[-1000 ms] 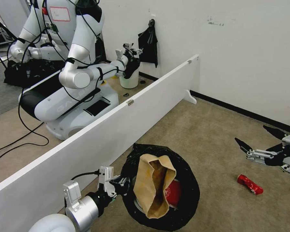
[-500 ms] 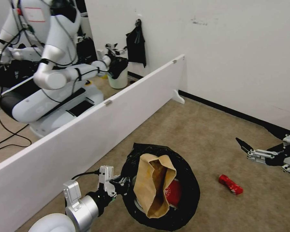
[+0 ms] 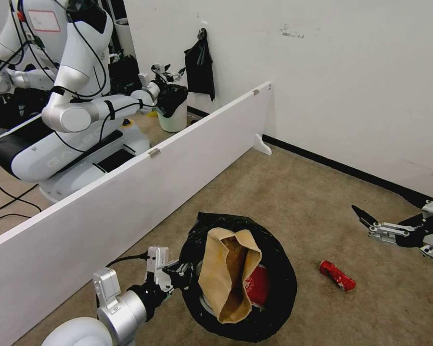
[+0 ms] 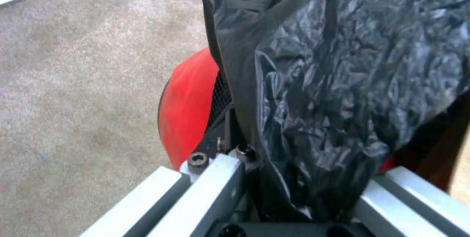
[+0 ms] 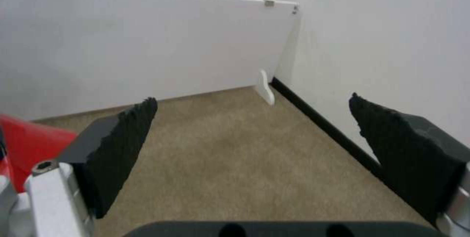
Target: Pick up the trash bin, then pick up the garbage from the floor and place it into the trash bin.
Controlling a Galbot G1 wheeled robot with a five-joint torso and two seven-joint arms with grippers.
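The left pincer [image 3: 185, 278] is clamped on the near-left rim of the trash bin [image 3: 269, 288], its black liner bunched between the fingers [image 4: 215, 178]. A tan paper bag [image 3: 228, 274] stands in the bin's mouth. The right pincer [image 3: 370, 218] hangs spread wide at the far right, above bare carpet [image 3: 293, 202]. The red can [image 3: 337, 276] lies on the floor between bin and right pincer, apart from both; it looks crushed, though that is hard to judge. A white partition [image 3: 130, 192] edges the left; open floor runs back to the wall [image 3: 346, 72].
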